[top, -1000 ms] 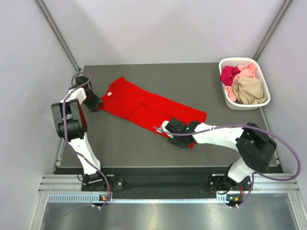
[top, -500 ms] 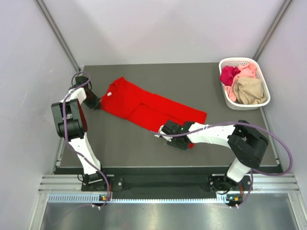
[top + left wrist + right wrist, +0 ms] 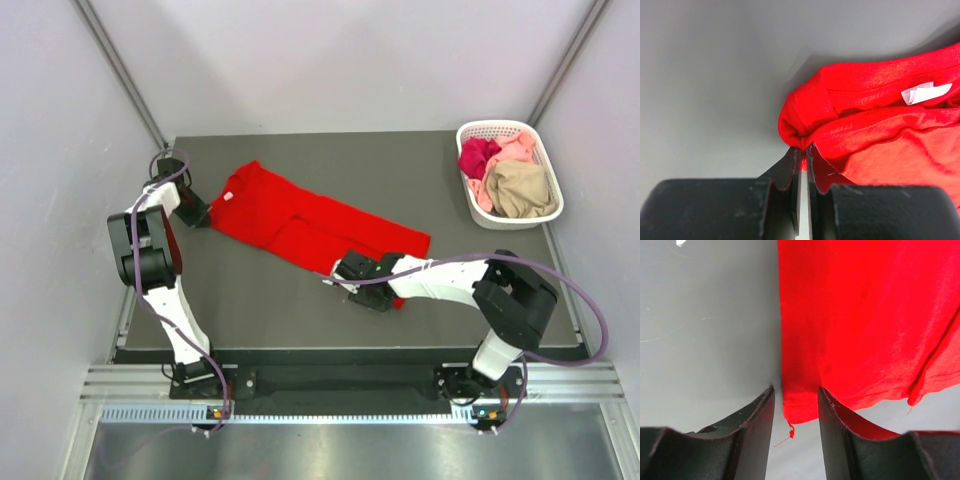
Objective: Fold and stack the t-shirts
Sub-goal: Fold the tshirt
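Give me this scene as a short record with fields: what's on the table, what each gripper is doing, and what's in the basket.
table: dark gray, bears one red shirt lying diagonally, one side folded over
left gripper: shut on the red shirt's edge, near the white neck label
right gripper: open, one finger on each side of the shirt's hem corner
basket: white, at the far right corner, holds a crumpled magenta shirt, pink shirt and tan shirt
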`<state>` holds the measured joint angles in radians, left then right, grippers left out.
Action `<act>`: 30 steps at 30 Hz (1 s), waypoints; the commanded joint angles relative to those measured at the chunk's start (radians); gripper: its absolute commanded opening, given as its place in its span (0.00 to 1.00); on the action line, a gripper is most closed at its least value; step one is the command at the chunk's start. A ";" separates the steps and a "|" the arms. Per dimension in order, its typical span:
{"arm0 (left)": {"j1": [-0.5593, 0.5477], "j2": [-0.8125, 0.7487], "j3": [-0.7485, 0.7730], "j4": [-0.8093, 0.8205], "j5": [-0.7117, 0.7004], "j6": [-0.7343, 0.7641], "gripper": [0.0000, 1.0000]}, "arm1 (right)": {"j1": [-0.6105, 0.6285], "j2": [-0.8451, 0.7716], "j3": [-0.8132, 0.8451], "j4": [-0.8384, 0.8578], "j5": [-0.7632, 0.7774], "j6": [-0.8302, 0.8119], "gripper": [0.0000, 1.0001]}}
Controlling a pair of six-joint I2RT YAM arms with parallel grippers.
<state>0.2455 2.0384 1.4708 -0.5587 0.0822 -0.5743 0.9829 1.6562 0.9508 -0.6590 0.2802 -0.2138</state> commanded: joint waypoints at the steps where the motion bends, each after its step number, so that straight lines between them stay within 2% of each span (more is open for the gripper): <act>1: 0.006 0.006 0.031 0.039 0.001 0.001 0.00 | 0.016 0.002 0.023 -0.014 0.007 0.016 0.41; 12: 0.005 0.011 0.033 0.051 -0.006 -0.012 0.00 | 0.011 0.057 0.008 -0.017 0.028 0.008 0.42; 16: 0.006 0.014 0.031 0.059 -0.001 -0.019 0.00 | 0.010 0.065 0.008 -0.013 0.025 0.005 0.39; 20: 0.006 0.017 0.036 0.072 -0.005 -0.024 0.00 | 0.010 0.060 0.020 -0.021 -0.007 0.002 0.26; 21: 0.006 0.022 0.043 0.077 -0.004 -0.028 0.00 | 0.010 0.056 0.031 -0.025 -0.019 0.002 0.17; 24: 0.005 0.039 0.059 0.094 -0.002 -0.039 0.00 | 0.014 0.051 0.072 -0.040 -0.062 0.022 0.00; 30: 0.006 0.100 0.124 0.111 0.014 -0.055 0.00 | 0.052 0.099 0.169 -0.105 -0.082 0.111 0.00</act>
<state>0.2462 2.0972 1.5394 -0.5220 0.0975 -0.6117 0.9962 1.7287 1.0458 -0.7269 0.2310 -0.1722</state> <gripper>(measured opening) 0.088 0.009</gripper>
